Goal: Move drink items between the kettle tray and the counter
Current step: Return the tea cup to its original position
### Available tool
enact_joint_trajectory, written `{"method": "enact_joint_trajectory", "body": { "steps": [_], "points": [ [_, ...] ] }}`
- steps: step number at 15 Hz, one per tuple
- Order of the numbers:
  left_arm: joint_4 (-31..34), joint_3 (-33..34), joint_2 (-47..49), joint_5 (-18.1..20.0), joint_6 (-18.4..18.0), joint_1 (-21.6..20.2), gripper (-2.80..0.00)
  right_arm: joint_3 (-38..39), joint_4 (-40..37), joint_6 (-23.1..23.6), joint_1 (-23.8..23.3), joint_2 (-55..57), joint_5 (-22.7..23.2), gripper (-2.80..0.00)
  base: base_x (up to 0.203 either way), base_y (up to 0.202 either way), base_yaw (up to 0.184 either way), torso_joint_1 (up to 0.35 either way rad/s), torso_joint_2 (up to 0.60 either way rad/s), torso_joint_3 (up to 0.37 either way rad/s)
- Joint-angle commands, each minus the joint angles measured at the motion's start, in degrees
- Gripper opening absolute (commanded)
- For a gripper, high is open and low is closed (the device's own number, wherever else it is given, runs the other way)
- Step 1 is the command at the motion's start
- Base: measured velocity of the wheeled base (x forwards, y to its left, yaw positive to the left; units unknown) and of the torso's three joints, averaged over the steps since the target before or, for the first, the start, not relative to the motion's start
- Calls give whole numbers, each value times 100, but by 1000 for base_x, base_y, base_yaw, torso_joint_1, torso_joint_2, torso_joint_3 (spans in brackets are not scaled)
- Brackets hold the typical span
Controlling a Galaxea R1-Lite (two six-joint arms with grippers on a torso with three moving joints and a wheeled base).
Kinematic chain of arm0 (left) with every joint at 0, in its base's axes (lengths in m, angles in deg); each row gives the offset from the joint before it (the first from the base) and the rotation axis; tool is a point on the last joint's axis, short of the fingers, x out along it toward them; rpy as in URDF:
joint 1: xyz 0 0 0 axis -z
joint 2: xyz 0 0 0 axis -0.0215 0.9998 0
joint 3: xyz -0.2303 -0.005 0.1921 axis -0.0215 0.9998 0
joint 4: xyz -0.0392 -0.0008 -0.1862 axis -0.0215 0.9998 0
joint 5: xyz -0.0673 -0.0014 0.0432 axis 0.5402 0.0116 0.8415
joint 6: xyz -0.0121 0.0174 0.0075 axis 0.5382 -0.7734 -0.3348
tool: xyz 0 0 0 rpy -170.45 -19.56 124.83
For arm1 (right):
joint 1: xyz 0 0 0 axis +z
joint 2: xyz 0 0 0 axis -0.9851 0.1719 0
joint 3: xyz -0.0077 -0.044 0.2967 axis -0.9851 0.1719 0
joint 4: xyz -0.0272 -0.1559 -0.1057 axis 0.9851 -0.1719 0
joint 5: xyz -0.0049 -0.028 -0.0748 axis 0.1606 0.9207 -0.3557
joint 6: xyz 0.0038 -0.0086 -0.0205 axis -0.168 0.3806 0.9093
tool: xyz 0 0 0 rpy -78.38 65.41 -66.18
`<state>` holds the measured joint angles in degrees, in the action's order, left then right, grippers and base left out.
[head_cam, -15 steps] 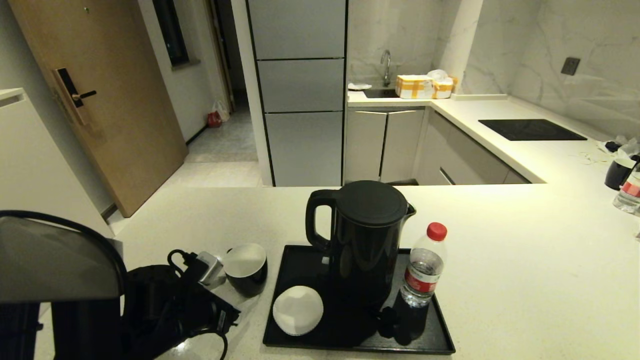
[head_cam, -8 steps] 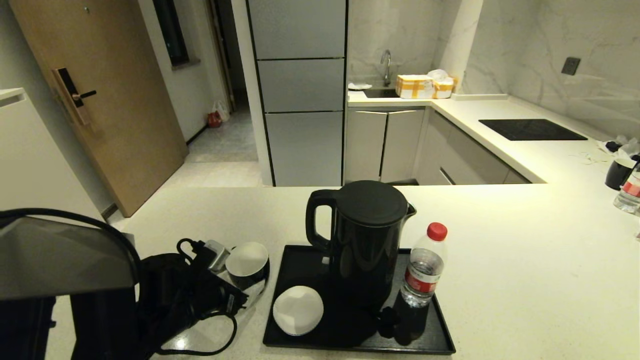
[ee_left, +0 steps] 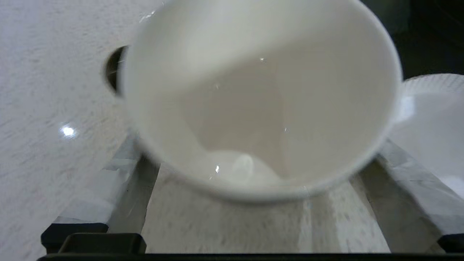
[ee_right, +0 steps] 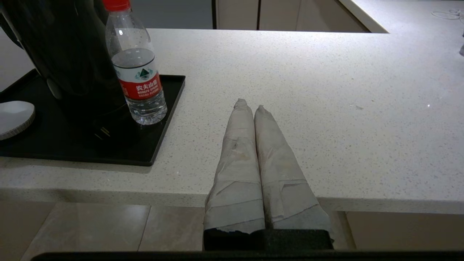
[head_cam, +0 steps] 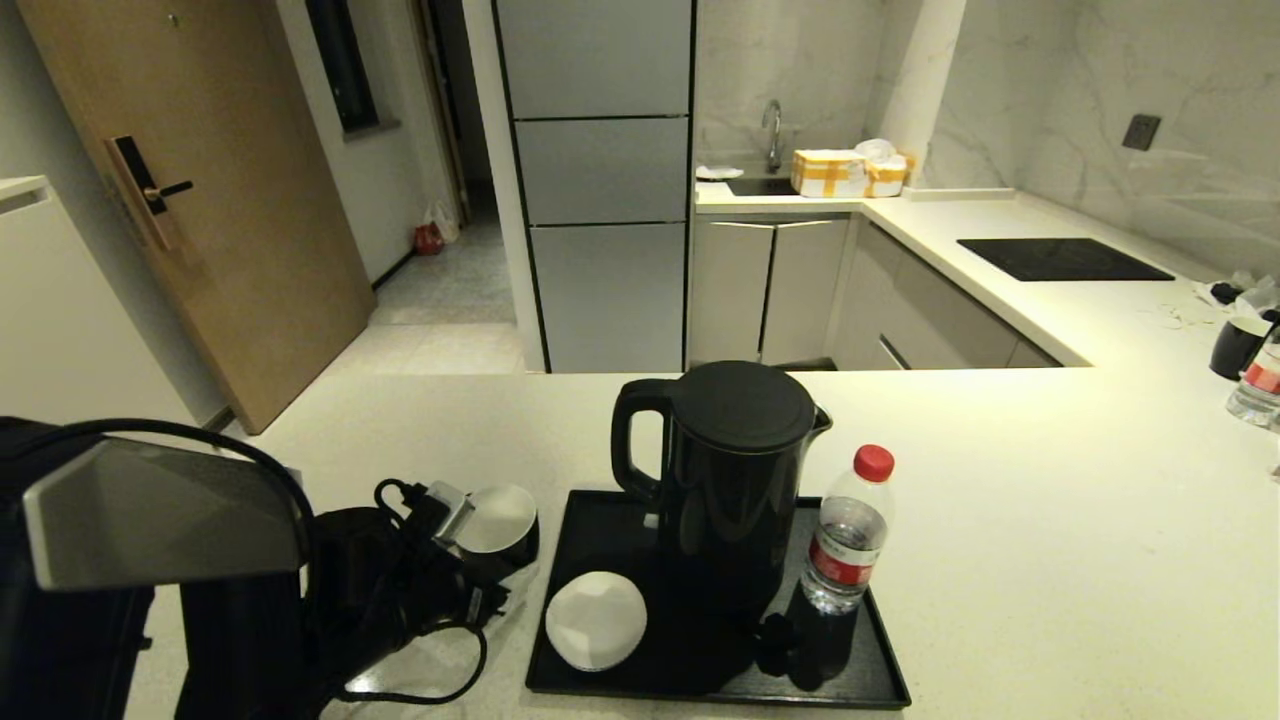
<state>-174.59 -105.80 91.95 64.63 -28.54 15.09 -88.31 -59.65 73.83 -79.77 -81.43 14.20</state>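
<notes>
The black cup, white inside (head_cam: 495, 520), stands upright on the counter (head_cam: 1050, 520), close to the left edge of the kettle tray (head_cam: 600, 500). My left gripper (head_cam: 470, 530) is open at it. In the left wrist view the cup (ee_left: 261, 101) fills the space between the taped fingers (ee_left: 119, 174). The water bottle with the red cap (head_cam: 848, 530) stands on the tray's right side, beside the kettle (head_cam: 735, 480). In the right wrist view my right gripper (ee_right: 249, 105) is shut and empty over the counter's front edge, right of the bottle (ee_right: 136, 72).
A white saucer (head_cam: 596, 620) lies on the tray's front left. A second dark cup (head_cam: 1236, 346) and bottle (head_cam: 1260, 385) stand at the far right of the counter. A black cooktop (head_cam: 1060, 259) is set in the back counter.
My left arm has moved right toward the cup. The cup still stands on the counter. The right gripper, bottle and kettle are where they were.
</notes>
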Motion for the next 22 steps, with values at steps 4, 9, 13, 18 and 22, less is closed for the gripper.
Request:
{"method": "enact_joint_trajectory", "body": {
  "steps": [4, 9, 13, 18, 22],
  "points": [
    [-51, -442, 314, -484, 45, 99, 0, -4, 0, 5, 2, 9, 3, -280, 0, 0, 0, 0, 0, 0],
    [-51, -521, 331, -484, 28, 108, 0, 5, 0, -3, -7, 9, 3, -280, 0, 0, 0, 0, 0, 0],
    [-51, -609, 331, -560, 21, 145, 0, -4, 0, 5, 0, 9, 3, -280, 0, 0, 0, 0, 0, 0],
    [-51, -607, 320, -644, 65, 182, -280, -4, 0, 5, -6, 9, 3, -280, 0, 0, 0, 0, 0, 0],
    [-51, -529, 300, -677, 83, 232, -280, -4, 0, 5, -5, 9, 3, -280, 0, 0, 0, 0, 0, 0]
  ]
}}
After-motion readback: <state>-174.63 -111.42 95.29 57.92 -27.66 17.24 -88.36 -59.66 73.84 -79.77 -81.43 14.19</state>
